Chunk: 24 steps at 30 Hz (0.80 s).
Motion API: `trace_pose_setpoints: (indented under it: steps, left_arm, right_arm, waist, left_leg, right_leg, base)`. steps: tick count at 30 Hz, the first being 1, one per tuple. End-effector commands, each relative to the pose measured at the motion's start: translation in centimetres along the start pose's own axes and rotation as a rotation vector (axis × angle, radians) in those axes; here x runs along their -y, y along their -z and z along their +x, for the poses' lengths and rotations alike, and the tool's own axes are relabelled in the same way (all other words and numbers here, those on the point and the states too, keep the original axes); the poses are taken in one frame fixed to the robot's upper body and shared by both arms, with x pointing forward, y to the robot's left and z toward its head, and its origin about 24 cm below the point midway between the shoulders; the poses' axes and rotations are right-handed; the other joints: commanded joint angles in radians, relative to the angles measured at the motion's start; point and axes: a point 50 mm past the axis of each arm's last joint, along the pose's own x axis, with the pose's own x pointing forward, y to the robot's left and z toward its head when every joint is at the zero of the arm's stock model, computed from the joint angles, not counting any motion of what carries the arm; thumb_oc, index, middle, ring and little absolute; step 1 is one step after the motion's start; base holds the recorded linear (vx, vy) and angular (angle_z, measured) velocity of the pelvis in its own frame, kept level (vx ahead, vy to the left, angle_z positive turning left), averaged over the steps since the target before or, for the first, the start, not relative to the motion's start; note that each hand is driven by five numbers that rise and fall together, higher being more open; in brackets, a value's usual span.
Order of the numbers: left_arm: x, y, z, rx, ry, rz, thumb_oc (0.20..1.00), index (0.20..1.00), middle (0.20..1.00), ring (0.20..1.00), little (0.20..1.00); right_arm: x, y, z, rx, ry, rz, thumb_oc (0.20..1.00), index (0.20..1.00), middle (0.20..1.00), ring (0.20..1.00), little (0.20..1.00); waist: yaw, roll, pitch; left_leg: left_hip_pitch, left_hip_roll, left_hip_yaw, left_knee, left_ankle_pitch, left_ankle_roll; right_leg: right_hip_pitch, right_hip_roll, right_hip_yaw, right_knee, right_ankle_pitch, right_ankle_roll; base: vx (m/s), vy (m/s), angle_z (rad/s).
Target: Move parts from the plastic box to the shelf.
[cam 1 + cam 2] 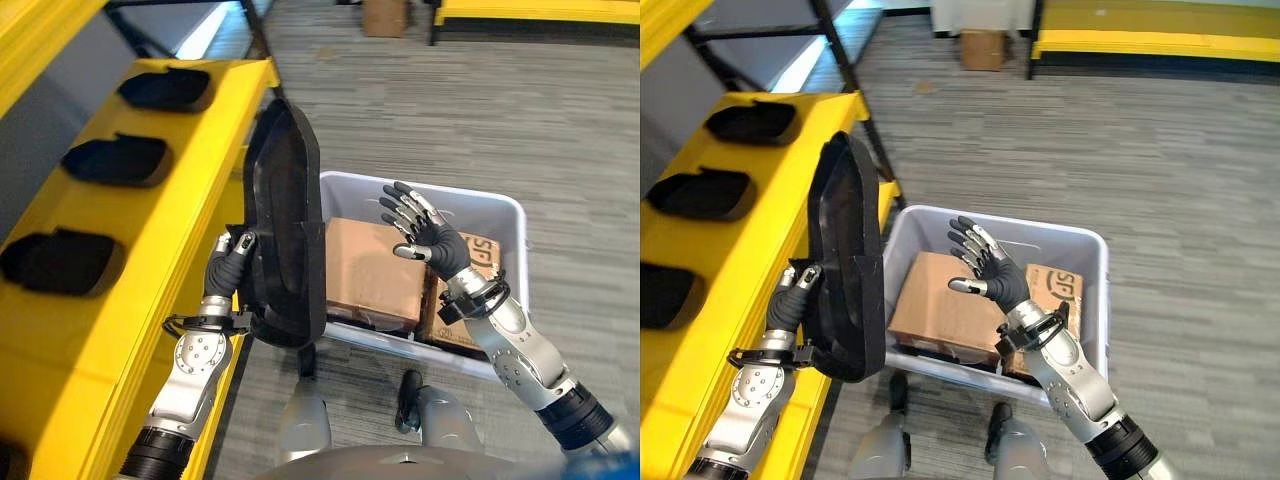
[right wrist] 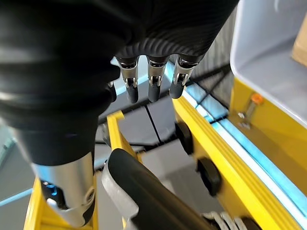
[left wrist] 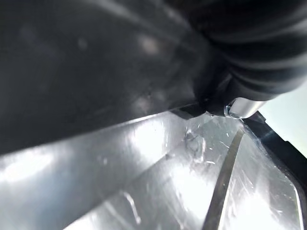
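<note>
Black part (image 1: 283,225): moulded plastic, matt outside with a slight sheen; its inner face in the left wrist view looks glossy and scuffed with fine scratches. Plastic box (image 1: 500,215): pale grey-white, smooth, semi-gloss walls. Cartons (image 1: 372,272) inside: brown corrugated cardboard, matt. Shelf (image 1: 150,215): yellow painted metal, smooth satin finish. Parts on the shelf (image 1: 115,160): same matt black plastic. Floor (image 1: 480,110): grey carpet, ribbed, rough weave. Hands (image 1: 425,232): silver metal-look fingers, dark rubbery ribbed covers.
</note>
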Motion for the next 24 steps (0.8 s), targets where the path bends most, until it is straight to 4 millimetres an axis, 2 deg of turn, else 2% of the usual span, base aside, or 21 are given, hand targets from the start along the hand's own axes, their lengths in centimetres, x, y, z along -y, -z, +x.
trace_pose_setpoints:
  steps: [1, 2, 4, 6, 7, 9, 11, 13, 19, 20, 21, 23, 24]
  left_arm:
    - [-0.6, -3.0, 1.1, 0.168, -0.005, -0.031, 0.2, 0.2, 0.2, 0.2, 0.2]
    - [-0.6, -3.0, 1.0, 0.171, -0.002, -0.038, 0.2, 0.2, 0.2, 0.2, 0.2]
    - [-0.7, -3.0, 0.8, 0.17, -0.005, -0.038, 0.2, 0.2, 0.2, 0.2, 0.2]
    - [-0.6, -3.1, 0.8, 0.174, -0.014, -0.048, 0.2, 0.2, 0.2, 0.2, 0.2]
    - [-1.0, -2.9, 0.4, 0.159, -0.022, -0.042, 0.2, 0.2, 0.2, 0.2, 0.2]
    - [-1.0, -2.9, 0.3, 0.158, -0.019, -0.03, 0.2, 0.2, 0.2, 0.2, 0.2]
    - [-1.1, -2.8, 0.2, 0.153, -0.004, -0.01, 0.2, 0.2, 0.2, 0.2, 0.2]
    - [-1.3, -3.0, 0.0, 0.158, 0.001, 0.011, 0.2, 0.2, 0.2, 0.2, 0.2]
    - [-2.3, -3.1, -0.5, 0.154, -0.028, 0.064, 0.2, 0.2, 0.2, 0.2, 0.2]
    - [-2.3, -3.3, -0.4, 0.16, -0.023, 0.073, 0.2, 0.2, 0.2, 0.2, 0.2]
    - [-2.3, -3.3, -0.4, 0.16, -0.023, 0.073, 0.2, 0.2, 0.2, 0.2, 0.2]
    - [-2.3, -3.6, -0.1, 0.183, -0.019, 0.102, 0.2, 0.2, 0.2, 0.2, 0.2]
    - [-2.3, -3.7, -0.1, 0.185, -0.017, 0.108, 0.2, 0.2, 0.2, 0.2, 0.2]
  right_arm:
    - [0.3, -1.5, -0.4, 0.111, 0.028, 0.003, 1.0, 1.0, 1.0, 1.0, 1.0]
    - [0.4, -1.3, -0.7, 0.103, 0.035, 0.016, 1.0, 1.0, 1.0, 1.0, 1.0]
    - [0.5, -1.0, -1.0, 0.092, 0.045, 0.026, 1.0, 1.0, 1.0, 1.0, 1.0]
    - [0.5, -0.8, -1.1, 0.084, 0.056, 0.035, 1.0, 1.0, 1.0, 1.0, 1.0]
    - [0.6, -0.8, -1.3, 0.079, 0.057, 0.032, 1.0, 1.0, 1.0, 1.0, 1.0]
    - [0.5, -0.8, -1.3, 0.079, 0.057, 0.036, 1.0, 1.0, 1.0, 1.0, 1.0]
    - [0.7, -0.6, -1.5, 0.073, 0.076, 0.045, 1.0, 1.0, 1.0, 1.0, 1.0]
    - [0.6, -0.2, -1.6, 0.063, 0.078, 0.055, 1.0, 1.0, 1.0, 1.0, 1.0]
    - [0.2, 0.7, -1.5, 0.03, 0.074, 0.066, 1.0, 1.0, 1.0, 1.0, 1.0]
    - [0.3, 0.8, -1.5, 0.028, 0.085, 0.072, 1.0, 1.0, 1.0, 1.0, 1.0]
    - [0.3, 0.8, -1.5, 0.028, 0.085, 0.072, 1.0, 1.0, 1.0, 1.0, 1.0]
    - [0.0, 1.0, -1.3, 0.034, 0.086, 0.083, 1.0, 1.0, 1.0, 1.0, 1.0]
    - [-0.1, 1.2, -1.2, 0.029, 0.085, 0.093, 1.0, 1.0, 1.0, 1.0, 1.0]
  waist:
    - [-0.043, -0.024, -0.036]
    - [-0.052, -0.023, -0.044]
    - [-0.059, -0.019, -0.056]
    - [-0.066, -0.01, -0.056]
    - [-0.055, -0.012, -0.056]
    - [-0.049, -0.014, -0.055]
    - [-0.032, -0.019, -0.055]
    - [-0.017, -0.031, -0.059]
    - [0.045, -0.063, -0.065]
    - [0.049, -0.069, -0.066]
    - [0.048, -0.069, -0.066]
    - [0.058, -0.079, -0.063]
    - [0.062, -0.079, -0.064]
  left_leg:
    - [0.17, 0.062, 0.019, 0.029, 0.133, -0.117]
    - [0.201, 0.066, 0.031, 0.074, 0.119, -0.118]
    - [0.245, 0.052, 0.018, 0.083, 0.085, -0.116]
    - [0.26, 0.04, 0.004, 0.029, 0.049, -0.106]
    - [0.25, 0.022, -0.001, 0.008, -0.034, -0.087]
    - [0.253, 0.016, 0.014, 0.001, -0.06, -0.079]
    - [0.259, 0.006, 0.032, -0.024, -0.073, -0.075]
    - [0.255, -0.016, 0.02, -0.046, -0.078, -0.066]
    - [0.22, -0.123, -0.019, -0.02, -0.137, -0.011]
    - [0.208, -0.143, -0.031, -0.006, -0.144, -0.006]
    - [0.207, -0.144, -0.032, -0.005, -0.144, -0.005]
    - [0.173, -0.203, -0.051, 0.045, -0.165, 0.006]
    - [0.167, -0.216, -0.053, 0.053, -0.171, 0.01]
  right_leg:
    - [0.123, 0.048, -0.012, -0.252, 0.063, 0.116]
    - [0.129, 0.043, -0.038, -0.259, 0.071, 0.111]
    - [0.131, 0.034, -0.071, -0.246, 0.073, 0.113]
    - [0.119, 0.002, -0.095, -0.189, 0.077, 0.13]
    - [0.13, -0.024, -0.097, -0.15, 0.088, 0.143]
    - [0.139, -0.039, -0.1, -0.138, 0.092, 0.15]
    - [0.163, -0.069, -0.13, -0.14, 0.112, 0.169]
    - [0.182, -0.091, -0.158, -0.162, 0.144, 0.191]
    - [0.225, -0.171, -0.191, -0.237, 0.261, 0.262]
    - [0.238, -0.188, -0.204, -0.255, 0.284, 0.277]
    - [0.239, -0.188, -0.205, -0.256, 0.284, 0.277]
    - [0.257, -0.227, -0.202, -0.308, 0.356, 0.309]
    - [0.26, -0.233, -0.199, -0.32, 0.36, 0.309]
  base:
    - [-0.03, -0.001, 1.52]
    - [-0.04, 0.02, 1.52]
    - [-0.03, 0.083, 1.0]
    - [0.01, 0.198, 0.87]
    - [0.06, 0.184, 0.98]
    - [0.02, 0.184, 0.95]
    - [-0.05, 0.252, 0.43]
    - [-0.05, 0.243, 0.58]
    - [-0.05, 0.282, 0.21]
    - [-0.04, 0.21, 0.04]
    - [-0.06, 0.294, 0.28]
    - [-0.08, 0.356, 0.59]
    - [-0.07, 0.32, 0.57]
